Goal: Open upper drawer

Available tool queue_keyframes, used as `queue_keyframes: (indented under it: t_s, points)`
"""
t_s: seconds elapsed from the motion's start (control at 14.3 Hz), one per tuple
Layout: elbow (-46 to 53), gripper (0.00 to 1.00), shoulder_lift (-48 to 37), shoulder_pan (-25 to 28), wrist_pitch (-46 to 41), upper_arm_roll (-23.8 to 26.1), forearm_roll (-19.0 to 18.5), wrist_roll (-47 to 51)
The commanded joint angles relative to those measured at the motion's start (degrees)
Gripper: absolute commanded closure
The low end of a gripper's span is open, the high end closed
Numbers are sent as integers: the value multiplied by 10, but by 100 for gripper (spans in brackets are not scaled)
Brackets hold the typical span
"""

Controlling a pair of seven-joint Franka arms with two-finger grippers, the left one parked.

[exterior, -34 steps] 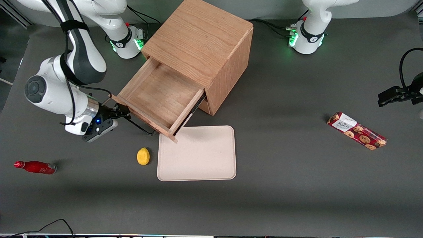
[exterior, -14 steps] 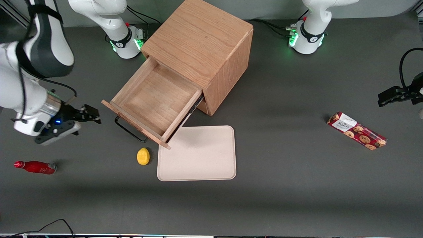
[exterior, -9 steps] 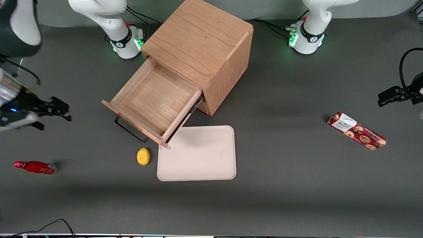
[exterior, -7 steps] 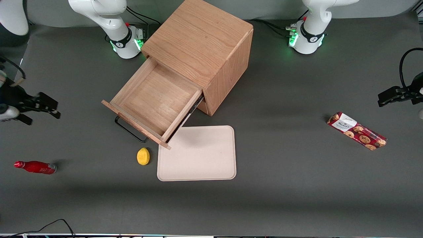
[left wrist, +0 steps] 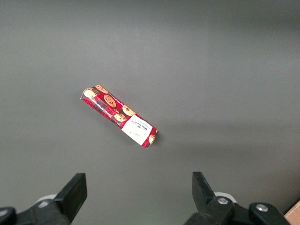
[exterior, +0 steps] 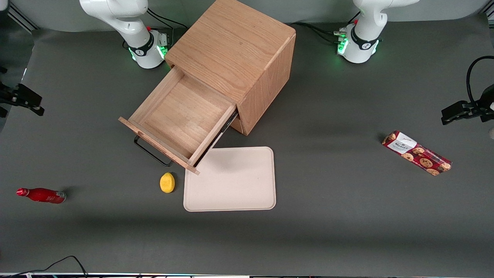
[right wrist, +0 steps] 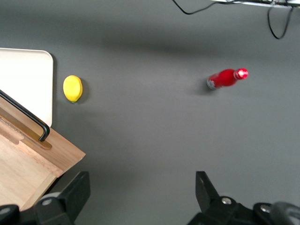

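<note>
The upper drawer (exterior: 181,117) stands pulled far out of the oak cabinet (exterior: 235,50), and its shallow wooden box is bare inside. Its thin black bar handle (exterior: 151,152) faces the working arm's end of the table. The drawer's front corner (right wrist: 51,150) and the handle (right wrist: 24,117) also show in the right wrist view. My gripper (exterior: 31,103) hangs at the table's edge toward the working arm's end, well apart from the handle. It is open above bare mat, with nothing between its fingers (right wrist: 142,183). The drawer under the upper one is hidden.
A yellow lemon (exterior: 167,182) lies just nearer the front camera than the handle, beside a beige tray (exterior: 247,193). A red bottle (exterior: 40,195) lies near the working arm's end. A cookie box (exterior: 416,153) lies toward the parked arm's end.
The gripper pulled the drawer a little farther out, let go of the handle and drew away toward the working arm's end of the table. The drawer has stayed put since.
</note>
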Motion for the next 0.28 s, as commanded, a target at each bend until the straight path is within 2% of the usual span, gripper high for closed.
queue_keyframes:
  t_s: [0.0,0.21]
  points:
    - [5,0,-4,15,-13,-23,30,31]
    - [5,0,1,12,-14,-22,32,47]
